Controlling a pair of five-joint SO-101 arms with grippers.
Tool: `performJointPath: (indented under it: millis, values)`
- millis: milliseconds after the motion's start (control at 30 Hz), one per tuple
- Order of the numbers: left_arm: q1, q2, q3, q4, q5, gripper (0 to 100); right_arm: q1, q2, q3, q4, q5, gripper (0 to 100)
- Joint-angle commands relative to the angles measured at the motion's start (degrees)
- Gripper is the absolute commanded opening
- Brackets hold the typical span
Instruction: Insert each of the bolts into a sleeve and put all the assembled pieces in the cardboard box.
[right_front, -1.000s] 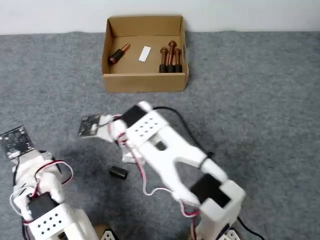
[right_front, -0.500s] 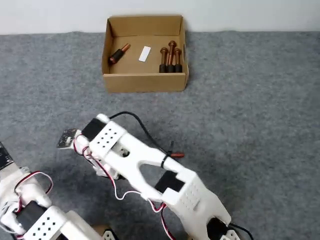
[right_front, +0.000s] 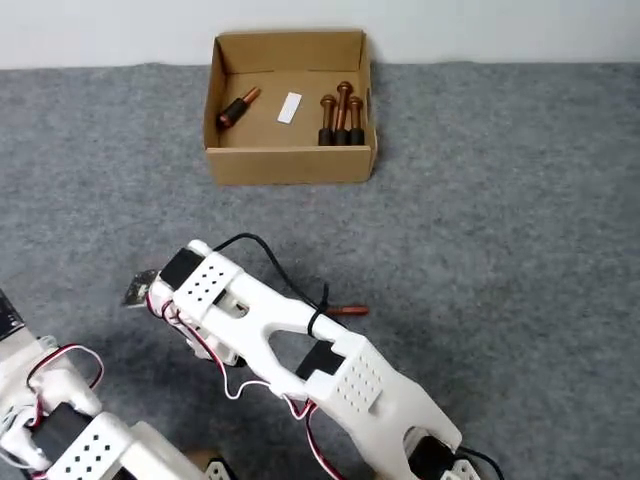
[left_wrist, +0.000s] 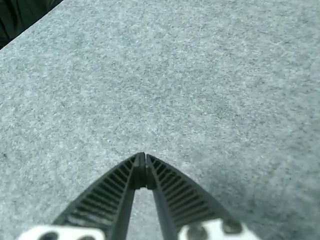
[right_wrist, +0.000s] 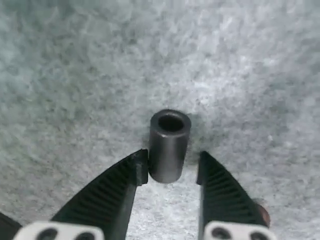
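Sleeve (right_wrist: 170, 145) rests on the grey carpet (right_wrist: 75, 75) between the parted fingers of the right gripper (right_wrist: 172, 167), one finger seemingly touching it. Left gripper (left_wrist: 145, 172) is clenched on nothing above the carpet. Four assembled pieces (right_front: 340, 120) lie in the cardboard box (right_front: 290, 165).

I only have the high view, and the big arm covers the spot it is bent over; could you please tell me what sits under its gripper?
Observer: A black sleeve sits on the carpet, right between the fingers of the right gripper.
Operator: Thank you. Is it gripped?
Observer: Not yet. The jaws stand open, with one fingertip close against the sleeve and a gap at the other.
Operator: And the other arm's gripper, please?
Observer: The left gripper is shut on nothing, with bare carpet ahead of it.
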Motion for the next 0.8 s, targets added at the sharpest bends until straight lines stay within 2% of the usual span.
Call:
performJointPath:
  millis: [0, 233, 567, 767]
  values:
    - [-0.4, -0.4, -2.1, 0.4, -0.4, 1, -0.8, 0.1, -2.2, -2.6, -0.4, 9.7]
    - [-0.4, -0.4, -2.0, 0.4, -0.4, 1, -0.8, 0.2, -2.2, -5.3, -0.2, 0.9]
    - [0.1, -0.4, -1.3, 0.4, -0.4, 1, 0.0, -8.8, -2.3, 0.7, 3.3, 0.9]
    - [2.9, -0.4, -3.0, 2.2, -0.2, 1, 5.4, -16.4, -2.3, 4.9, 3.1, 0.9]
